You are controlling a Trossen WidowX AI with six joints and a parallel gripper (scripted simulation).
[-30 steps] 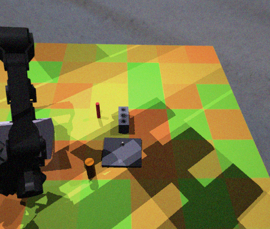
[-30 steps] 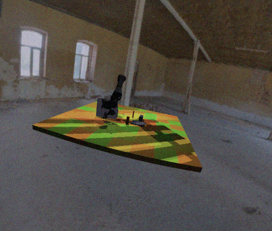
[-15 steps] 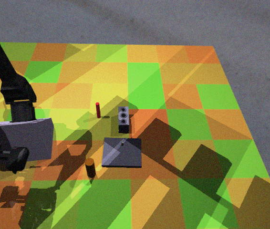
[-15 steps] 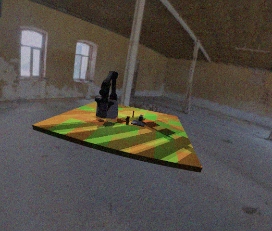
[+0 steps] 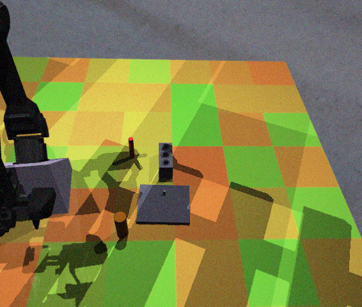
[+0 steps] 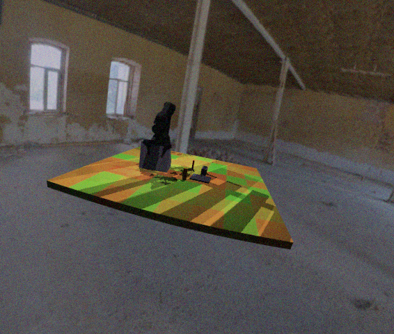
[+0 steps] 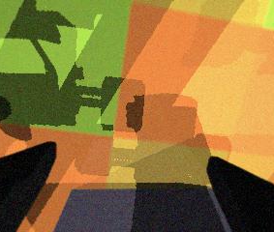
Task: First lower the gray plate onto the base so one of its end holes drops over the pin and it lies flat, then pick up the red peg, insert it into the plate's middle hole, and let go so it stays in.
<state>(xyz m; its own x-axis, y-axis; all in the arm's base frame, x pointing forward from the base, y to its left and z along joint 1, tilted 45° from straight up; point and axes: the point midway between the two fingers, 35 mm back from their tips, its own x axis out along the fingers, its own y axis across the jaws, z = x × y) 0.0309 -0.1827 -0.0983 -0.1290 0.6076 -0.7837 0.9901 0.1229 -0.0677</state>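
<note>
Starting from the jaws: gripper [image 5: 36,224] [image 7: 134,156] wide, nothing in it, well away from the parts. Plate seating isn't done; next, reach over and grip the gray plate [image 5: 165,171] [image 6: 204,170]. It's a dark gray block, three holes up, just behind the base [image 5: 164,206] [image 6: 200,178] in the top view. Pin [image 5: 164,192] bare; red peg [image 5: 131,148] [image 6: 193,165] upright, untouched.
</note>
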